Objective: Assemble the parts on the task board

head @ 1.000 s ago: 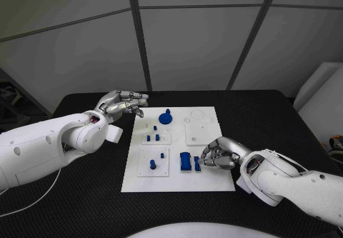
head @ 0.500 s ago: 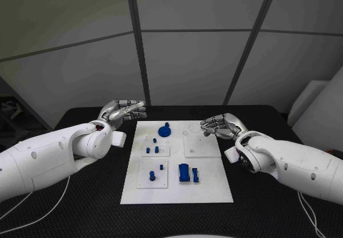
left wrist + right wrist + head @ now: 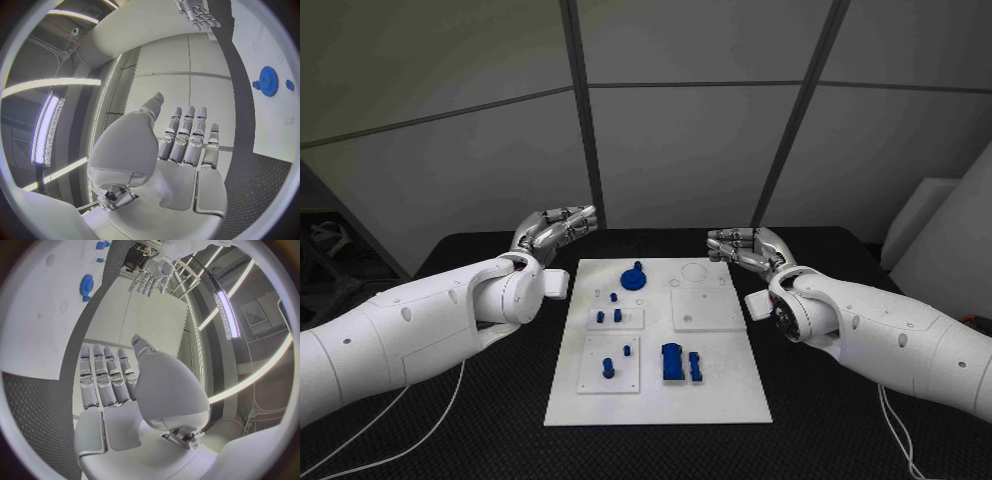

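Writing on task board (image 3: 661,405): none legible.

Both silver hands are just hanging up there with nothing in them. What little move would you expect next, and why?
Probably both hands stay raised and open a little further, away from the parts on the white task board. Both are raised at the board's far corners, fingers straight and empty, and the small blue parts sit untouched.

The right hand (image 3: 109,377) is flat, fingers straight, beside the task board (image 3: 37,315) bearing a blue gear (image 3: 85,287).
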Controlling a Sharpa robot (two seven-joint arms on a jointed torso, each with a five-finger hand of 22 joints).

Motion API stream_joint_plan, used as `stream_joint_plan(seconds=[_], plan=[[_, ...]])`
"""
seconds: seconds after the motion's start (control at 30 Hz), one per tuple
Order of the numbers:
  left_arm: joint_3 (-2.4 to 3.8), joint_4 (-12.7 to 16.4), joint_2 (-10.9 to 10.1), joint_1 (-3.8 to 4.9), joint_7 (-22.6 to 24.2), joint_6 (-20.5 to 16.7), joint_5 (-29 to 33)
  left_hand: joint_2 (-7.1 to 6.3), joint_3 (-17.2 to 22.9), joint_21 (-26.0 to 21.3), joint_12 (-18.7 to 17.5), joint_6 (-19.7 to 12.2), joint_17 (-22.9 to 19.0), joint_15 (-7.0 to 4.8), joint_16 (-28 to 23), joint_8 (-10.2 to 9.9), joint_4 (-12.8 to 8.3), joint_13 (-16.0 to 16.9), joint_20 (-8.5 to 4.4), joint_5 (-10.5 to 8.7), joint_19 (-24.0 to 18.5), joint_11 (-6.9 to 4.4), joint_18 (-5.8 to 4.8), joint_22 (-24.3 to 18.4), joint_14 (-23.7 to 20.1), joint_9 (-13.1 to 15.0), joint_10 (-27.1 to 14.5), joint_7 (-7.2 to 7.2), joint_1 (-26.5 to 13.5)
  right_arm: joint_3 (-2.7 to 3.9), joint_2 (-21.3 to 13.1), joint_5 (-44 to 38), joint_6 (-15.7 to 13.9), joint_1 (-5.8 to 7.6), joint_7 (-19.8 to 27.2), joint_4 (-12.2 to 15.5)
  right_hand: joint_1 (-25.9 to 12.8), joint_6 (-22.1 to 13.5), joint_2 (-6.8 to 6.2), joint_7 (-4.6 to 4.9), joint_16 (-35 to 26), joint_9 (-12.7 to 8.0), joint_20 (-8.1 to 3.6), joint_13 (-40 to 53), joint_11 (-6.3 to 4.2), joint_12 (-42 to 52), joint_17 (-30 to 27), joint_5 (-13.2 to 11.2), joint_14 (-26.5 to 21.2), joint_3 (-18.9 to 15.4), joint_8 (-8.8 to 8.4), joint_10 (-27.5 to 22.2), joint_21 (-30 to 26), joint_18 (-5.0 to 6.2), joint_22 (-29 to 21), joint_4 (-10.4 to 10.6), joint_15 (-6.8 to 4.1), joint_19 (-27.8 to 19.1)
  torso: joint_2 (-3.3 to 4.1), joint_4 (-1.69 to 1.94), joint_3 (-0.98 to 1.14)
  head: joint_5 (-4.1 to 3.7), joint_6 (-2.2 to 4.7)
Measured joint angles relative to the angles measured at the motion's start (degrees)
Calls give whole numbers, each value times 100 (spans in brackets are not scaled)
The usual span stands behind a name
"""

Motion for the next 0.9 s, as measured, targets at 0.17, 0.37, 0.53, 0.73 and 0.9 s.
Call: stream_joint_plan(seconds=[0.17,0.37,0.53,0.73,0.9], plan=[[-11,149,-27,-34,-7,-72,-2,179,-190,-106,-132,-942,-152,-172,-217,-145,-72,-148,-294,-180,-357,-179,-355,-246,-883,-154,-979,-135,-1332,-52,-102,48,-71,3,-6,214,-1440,-910,107,-159,-148,-215,-259,-145,-166,-146,-131,-241,-984,-195,-149,-994,-161,-141,-380,-194,-138,-822,-13,26,6,-16,89],[-31,679,-75,-127,28,-459,-30,272,-372,-168,-198,-1862,-230,-341,-319,-197,-121,-222,-583,-466,-703,-352,-354,-484,-1745,-230,-1934,-416,-2624,-191,-355,368,-440,87,116,952,-2837,-1796,164,-319,-190,-460,-509,-222,-328,-201,-430,-480,-1945,-429,-212,-1960,-209,-228,-748,-382,-393,-1621,-65,114,38,-65,317],[-58,1242,-121,-236,114,-1053,-86,304,-521,-172,-223,-2506,-251,-594,-349,-223,-128,-244,-787,-554,-948,-575,-458,-652,-2351,-253,-2604,-606,-3530,-320,-608,858,-988,159,342,1689,-3797,-2402,180,-582,-219,-546,-683,-245,-579,-224,-586,-637,-2600,-535,-231,-2617,-243,-318,-998,-591,-596,-2165,-96,163,55,-81,391],[-73,1680,-158,-314,237,-1768,-165,319,-825,-172,-224,-3077,-261,-809,-356,-242,-131,-253,-960,-587,-1163,-821,-670,-831,-2882,-262,-3197,-688,-4330,-419,-804,1448,-1650,209,626,2240,-4728,-2992,192,-780,-240,-585,-850,-256,-791,-224,-662,-824,-3236,-586,-231,-3262,-243,-545,-1245,-824,-697,-2698,-104,180,62,-85,402],[-77,1783,-167,-331,308,-2125,-208,323,-929,-172,-224,-3453,-263,-878,-355,-244,-134,-257,-1206,-597,-1335,-908,-675,-1099,-3236,-267,-3582,-713,-4856,-432,-838,1725,-1960,220,769,2344,-5311,-3360,194,-842,-240,-596,-1112,-260,-861,-223,-680,-1095,-3634,-579,-252,-3659,-264,-766,-1396,-892,-729,-3015,-106,183,62,-85,403]])
